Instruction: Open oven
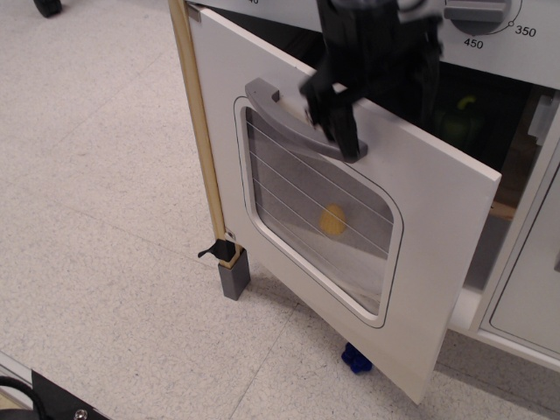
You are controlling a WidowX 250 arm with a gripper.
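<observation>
The white oven door (437, 262) stands swung partly open, hinged on the left. Its grey bar handle (284, 114) sits above the rounded window (306, 219) crossed by thin wires. The grey panel with the numbered dial (479, 12) runs along the top. My black gripper (381, 114) hangs over the door's top edge at the right end of the handle. Its jaws are spread apart and hold nothing. One finger (343, 131) overlaps the handle's right end; I cannot tell whether it touches.
A green toy pepper (460, 118) lies in the dark oven cavity. A yellow round thing (332, 219) shows through the window. A wooden post (197, 131) with a grey foot (234, 276) stands left. A plain white cabinet door (534, 280) is at right. A blue object (356, 359) lies under the door.
</observation>
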